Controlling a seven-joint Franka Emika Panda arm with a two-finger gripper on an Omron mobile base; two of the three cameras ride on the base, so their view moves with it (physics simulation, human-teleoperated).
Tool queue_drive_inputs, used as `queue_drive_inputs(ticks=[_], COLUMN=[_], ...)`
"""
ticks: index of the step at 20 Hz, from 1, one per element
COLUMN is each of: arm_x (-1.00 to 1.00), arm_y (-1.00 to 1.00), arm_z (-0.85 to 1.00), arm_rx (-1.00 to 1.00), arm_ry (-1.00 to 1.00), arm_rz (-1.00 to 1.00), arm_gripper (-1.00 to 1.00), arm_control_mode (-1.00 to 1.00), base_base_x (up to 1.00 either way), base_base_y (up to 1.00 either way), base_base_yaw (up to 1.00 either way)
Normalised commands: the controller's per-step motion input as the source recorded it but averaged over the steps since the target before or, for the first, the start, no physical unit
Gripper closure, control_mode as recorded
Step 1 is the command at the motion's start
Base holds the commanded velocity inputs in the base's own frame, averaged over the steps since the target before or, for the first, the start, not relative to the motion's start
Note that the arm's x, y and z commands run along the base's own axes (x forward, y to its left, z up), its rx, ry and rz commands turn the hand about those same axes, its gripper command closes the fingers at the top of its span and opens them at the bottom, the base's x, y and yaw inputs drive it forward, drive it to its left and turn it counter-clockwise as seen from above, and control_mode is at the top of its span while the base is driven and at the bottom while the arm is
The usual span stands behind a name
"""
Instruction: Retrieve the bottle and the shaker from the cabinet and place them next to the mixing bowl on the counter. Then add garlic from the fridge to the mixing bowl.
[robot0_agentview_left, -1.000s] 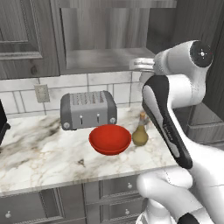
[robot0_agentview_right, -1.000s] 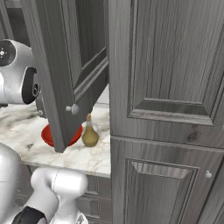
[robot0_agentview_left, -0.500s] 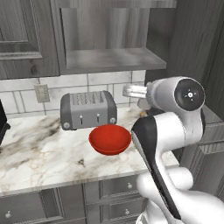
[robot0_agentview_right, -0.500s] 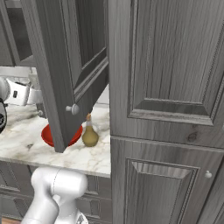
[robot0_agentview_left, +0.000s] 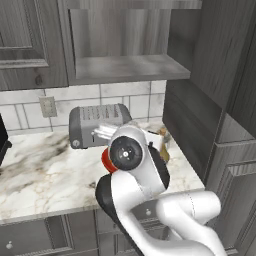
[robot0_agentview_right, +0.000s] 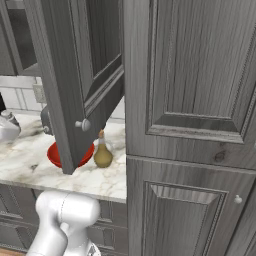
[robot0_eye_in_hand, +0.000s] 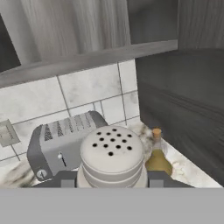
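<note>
Bottle: the bottle (robot0_agentview_right: 103, 154) stands on the counter (robot0_agentview_left: 45, 175), just beside the mixing bowl (robot0_agentview_right: 56, 155); that part looks done.
Shaker: the shaker (robot0_eye_in_hand: 111, 155) sits between the jaws, pinched on both sides, held above the counter near the toaster (robot0_eye_in_hand: 63, 142).
Cabinet: the cabinet (robot0_agentview_left: 125, 45) shelf is bare.
Left: setting the shaker down, then the garlic.
</note>
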Motion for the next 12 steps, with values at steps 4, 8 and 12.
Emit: queue_drive_inputs(ticks=[4, 8, 12], arm_x=[0.31, 0.75, 0.54], arm_y=[0.48, 0.00, -0.01], arm_z=[-0.19, 0.00, 0.00], arm_rx=[-0.02, -0.06, 0.00], arm_ry=[0.06, 0.20, 0.13], arm_rz=[-0.04, -0.07, -0.06], arm_gripper=[1.00, 1.00, 1.00], arm_control_mode=[-1.00, -1.00, -1.00], base_base_x=[0.00, 0.00, 0.00], base_base_y=[0.00, 0.00, 0.00], base_base_yaw=[0.00, 0.00, 0.00])
